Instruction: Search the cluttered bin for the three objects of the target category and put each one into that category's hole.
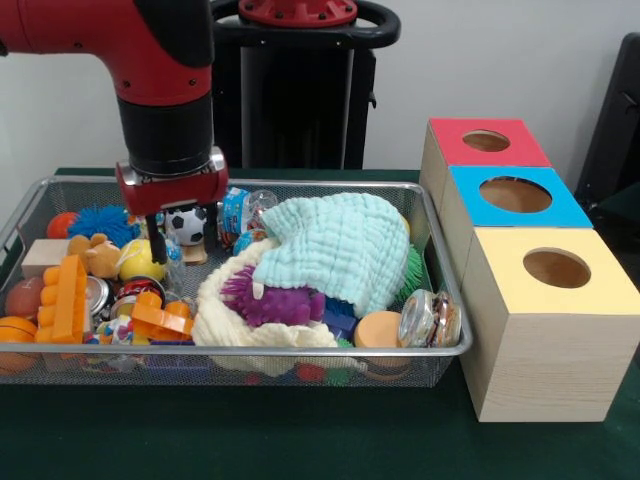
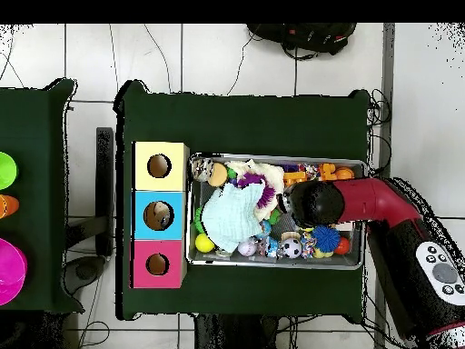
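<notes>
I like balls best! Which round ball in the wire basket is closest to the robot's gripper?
The yellow tennis ball. It sits right beside the gripper, while the small black-and-white soccer ball lies farther back and the orange balls rest at the wire mesh basket's far end.

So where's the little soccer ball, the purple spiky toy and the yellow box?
soccer ball (image 1: 186, 224), front view, on its white front with black patches.
purple spiky toy (image 1: 272, 302), front view, middle of its body.
yellow box (image 1: 545, 268), front view, yellow top beside the hole.
</notes>
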`<state>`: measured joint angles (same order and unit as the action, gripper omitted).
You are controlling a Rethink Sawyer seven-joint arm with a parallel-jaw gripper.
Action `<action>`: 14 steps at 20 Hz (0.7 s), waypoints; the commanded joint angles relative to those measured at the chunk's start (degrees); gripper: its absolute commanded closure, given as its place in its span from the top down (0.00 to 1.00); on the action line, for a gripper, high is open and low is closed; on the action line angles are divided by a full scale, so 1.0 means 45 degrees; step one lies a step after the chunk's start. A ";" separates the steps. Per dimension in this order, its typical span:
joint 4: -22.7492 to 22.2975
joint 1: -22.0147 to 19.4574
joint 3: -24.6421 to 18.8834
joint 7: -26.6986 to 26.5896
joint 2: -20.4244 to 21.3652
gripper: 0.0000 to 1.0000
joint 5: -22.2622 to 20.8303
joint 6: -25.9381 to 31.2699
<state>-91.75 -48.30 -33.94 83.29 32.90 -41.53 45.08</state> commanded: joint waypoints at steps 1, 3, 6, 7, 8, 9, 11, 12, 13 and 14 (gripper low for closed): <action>0.0348 -0.0498 0.0379 -0.0868 -0.0365 1.00 -0.0456 -0.0674; 0.0233 -0.0624 0.0355 -0.0937 -0.0352 1.00 -0.0409 -0.0728; 0.0142 -0.0857 0.0262 -0.1109 -0.0368 1.00 -0.0375 -0.0795; 0.0078 -0.0955 0.0221 -0.1196 -0.0360 1.00 -0.0378 -0.0818; -0.0012 -0.1075 0.0197 -0.1236 -0.0351 1.00 -0.0373 -0.0858; -0.0083 -0.1158 0.0165 -0.1270 -0.0340 1.00 -0.0377 -0.0890; -0.0285 -0.1352 0.0127 -0.1293 -0.0289 1.00 -0.0384 -0.0968; -0.0469 -0.1421 0.0144 -0.1199 -0.0209 1.00 -0.0406 -0.1062; -0.0717 -0.1479 0.0173 -0.1041 -0.0115 1.00 -0.0424 -0.1196; -0.0966 -0.1536 0.0201 -0.0882 -0.0022 1.00 -0.0443 -0.1330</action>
<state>-91.89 -53.17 -33.91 83.29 32.92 -41.54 43.80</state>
